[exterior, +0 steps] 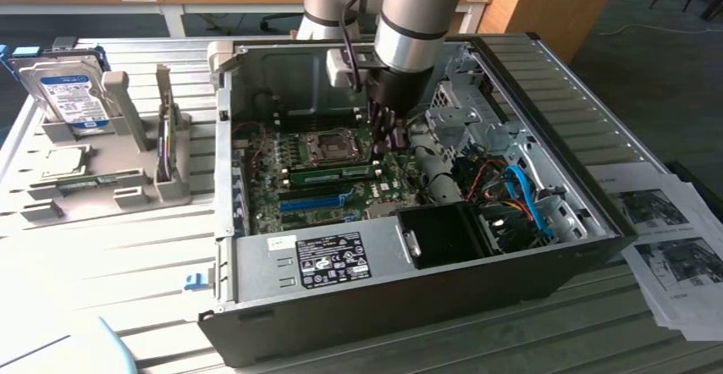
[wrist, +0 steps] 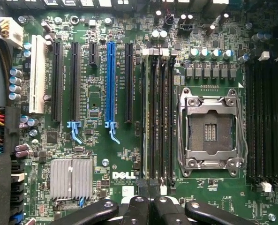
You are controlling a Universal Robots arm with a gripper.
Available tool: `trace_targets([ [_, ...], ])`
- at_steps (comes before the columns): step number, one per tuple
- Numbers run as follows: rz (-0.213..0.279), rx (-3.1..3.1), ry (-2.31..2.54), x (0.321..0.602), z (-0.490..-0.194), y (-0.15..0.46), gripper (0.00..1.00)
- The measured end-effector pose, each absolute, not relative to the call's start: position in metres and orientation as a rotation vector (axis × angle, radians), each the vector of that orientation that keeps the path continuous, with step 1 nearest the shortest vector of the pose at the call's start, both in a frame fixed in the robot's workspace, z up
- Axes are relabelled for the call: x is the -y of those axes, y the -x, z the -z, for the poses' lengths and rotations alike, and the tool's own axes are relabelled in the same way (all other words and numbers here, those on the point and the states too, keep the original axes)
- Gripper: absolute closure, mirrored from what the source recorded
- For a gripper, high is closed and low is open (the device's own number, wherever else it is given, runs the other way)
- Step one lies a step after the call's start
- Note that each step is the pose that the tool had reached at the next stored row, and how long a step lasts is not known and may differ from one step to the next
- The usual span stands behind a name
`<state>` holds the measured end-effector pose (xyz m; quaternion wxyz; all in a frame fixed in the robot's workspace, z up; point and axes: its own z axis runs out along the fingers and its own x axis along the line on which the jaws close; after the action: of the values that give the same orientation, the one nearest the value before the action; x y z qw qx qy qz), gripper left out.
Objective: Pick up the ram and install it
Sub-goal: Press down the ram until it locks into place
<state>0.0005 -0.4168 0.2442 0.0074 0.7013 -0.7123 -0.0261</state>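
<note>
The ram [exterior: 333, 171] is a thin green stick seated in one of the black memory slots on the motherboard [exterior: 296, 189], inside the open computer case. Seen edge-on from the wrist, the ram [wrist: 152, 117] stands in the bank of slots beside the CPU socket [wrist: 211, 131]. My gripper [exterior: 390, 135] hangs low inside the case, just over the end of that stick towards the exterior view's right. Its fingers [wrist: 138, 208] meet at the end of the slot bank, shut with nothing showing between them.
The case walls [exterior: 543, 78] ring the board. A black fan shroud [exterior: 446, 234] and blue cables [exterior: 526, 192] crowd the exterior view's right. A grey fixture [exterior: 135, 129] at the left holds a hard drive [exterior: 68, 95] and a thin greenish strip [exterior: 88, 185]. Printed sheets [exterior: 666, 247] lie at the right.
</note>
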Motion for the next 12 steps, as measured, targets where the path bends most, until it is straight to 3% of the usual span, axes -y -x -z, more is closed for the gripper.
trace_targets([
  [12, 0.082, 2.227, -2.193, 0.4168, -0.2399, -0.0005, 0.91],
])
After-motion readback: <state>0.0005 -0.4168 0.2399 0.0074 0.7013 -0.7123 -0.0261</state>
